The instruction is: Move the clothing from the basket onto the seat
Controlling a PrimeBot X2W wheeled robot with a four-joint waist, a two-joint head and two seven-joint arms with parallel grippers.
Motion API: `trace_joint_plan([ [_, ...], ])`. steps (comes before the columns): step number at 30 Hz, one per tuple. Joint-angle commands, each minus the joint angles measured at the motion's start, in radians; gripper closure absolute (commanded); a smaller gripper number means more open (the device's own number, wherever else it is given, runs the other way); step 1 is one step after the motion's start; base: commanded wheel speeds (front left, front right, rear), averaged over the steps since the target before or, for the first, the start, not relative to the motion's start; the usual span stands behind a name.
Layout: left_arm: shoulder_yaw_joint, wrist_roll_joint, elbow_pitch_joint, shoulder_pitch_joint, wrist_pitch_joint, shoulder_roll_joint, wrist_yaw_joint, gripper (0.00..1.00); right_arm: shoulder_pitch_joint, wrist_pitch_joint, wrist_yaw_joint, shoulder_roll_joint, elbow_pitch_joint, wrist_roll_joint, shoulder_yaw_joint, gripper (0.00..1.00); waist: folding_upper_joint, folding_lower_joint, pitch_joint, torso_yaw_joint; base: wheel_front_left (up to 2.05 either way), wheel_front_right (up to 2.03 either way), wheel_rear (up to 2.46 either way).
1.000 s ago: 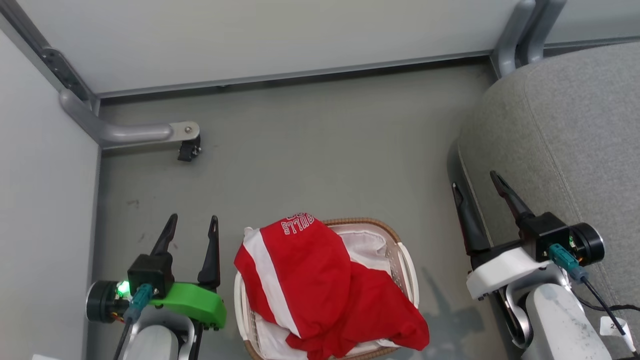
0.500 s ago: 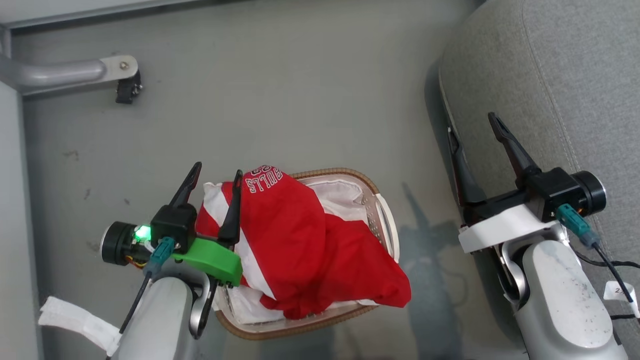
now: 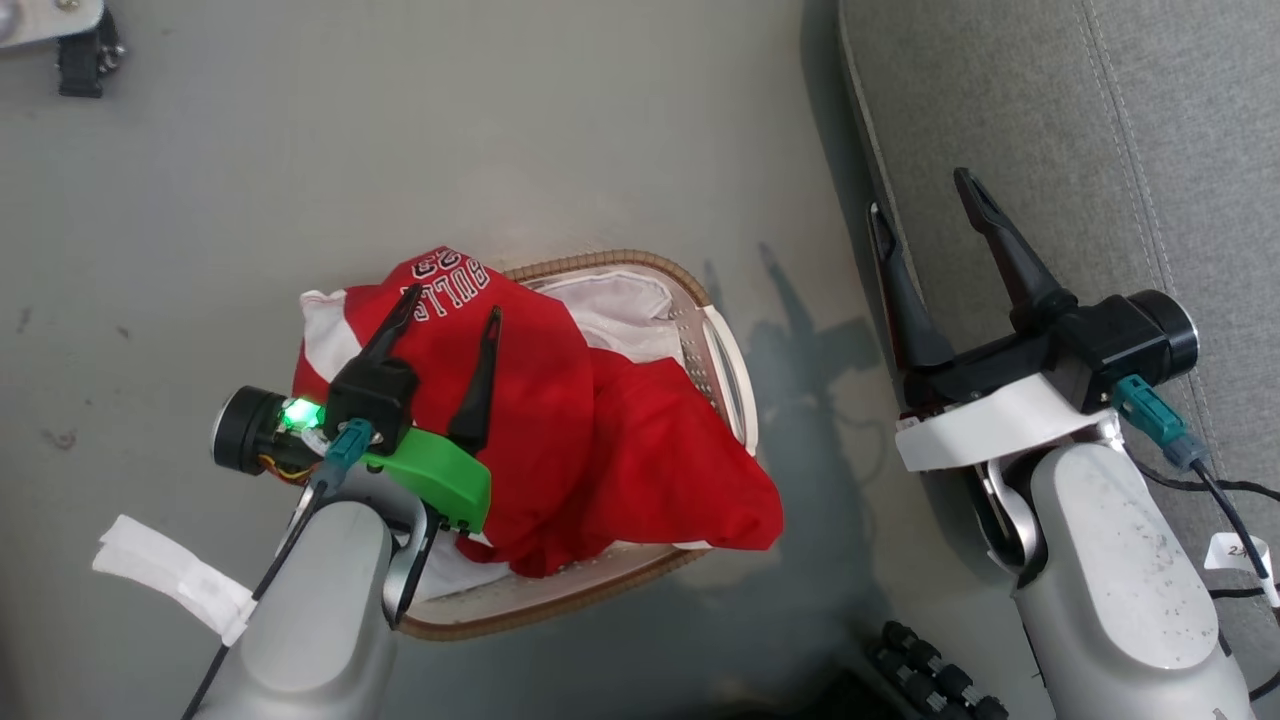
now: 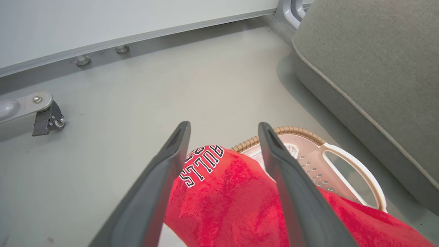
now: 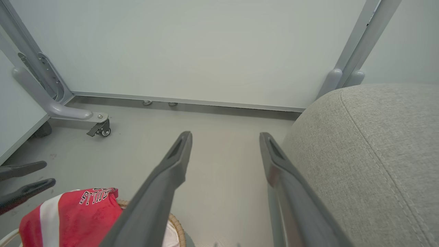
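Red clothing [image 3: 590,440] with white stripes and "BULLS" lettering is heaped in the oval basket [image 3: 725,355] on the floor, spilling over its rim. My left gripper [image 3: 452,300] hangs open just above the left part of the pile, its fingers astride the lettered garment [image 4: 219,192]. The basket's brown rim and white handle [image 4: 353,168] show to the right of those fingers. My right gripper [image 3: 922,198] stands open and empty at the edge of the grey seat [image 3: 1100,150]. The seat [image 5: 370,154] rises beside its right finger, and the clothing [image 5: 68,214] lies lower left.
A caster on a grey metal leg [image 3: 80,60] stands at the far left of the floor. A white wall panel with grey posts [image 5: 205,48] closes the back. A white tag [image 3: 170,575] hangs off my left forearm. A black ribbed part [image 3: 930,670] shows at the bottom.
The head camera has tilted down, shifting the whole scene up. My left gripper has moved right, from beside the basket to over the red pile. The right gripper has moved lower by the seat.
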Motion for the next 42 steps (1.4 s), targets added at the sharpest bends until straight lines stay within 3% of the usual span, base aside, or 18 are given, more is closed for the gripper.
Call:
trace_joint_plan([
  [1, -0.013, 0.002, 0.014, -0.028, 0.000, 0.015, -0.003, 0.00, -0.018, -0.005, -0.001, -0.001, -0.010, 0.011, 0.002, 0.00, -0.0001, -0.0001, 0.079, -0.054, 0.00, 0.00, 0.00],
  [13, -0.102, 0.042, 0.156, -0.112, 0.000, 0.024, -0.003, 0.00, -0.024, -0.005, -0.001, -0.001, -0.001, 0.036, 0.009, 0.00, -0.0001, -0.0001, 0.202, -0.083, 0.00, 0.00, 0.00],
  [23, -0.118, 0.092, 0.314, -0.167, 0.000, 0.026, 0.017, 0.00, -0.020, -0.005, -0.001, -0.002, -0.002, 0.023, 0.023, 0.00, -0.0001, -0.0001, 0.254, -0.085, 0.00, 0.00, 0.00],
  [42, -0.182, 0.069, 0.684, -0.307, 0.003, -0.032, 0.001, 0.00, -0.015, -0.005, -0.001, -0.002, 0.007, 0.007, 0.020, 0.00, -0.0001, -0.0001, 0.286, -0.056, 0.00, 0.00, 0.00],
])
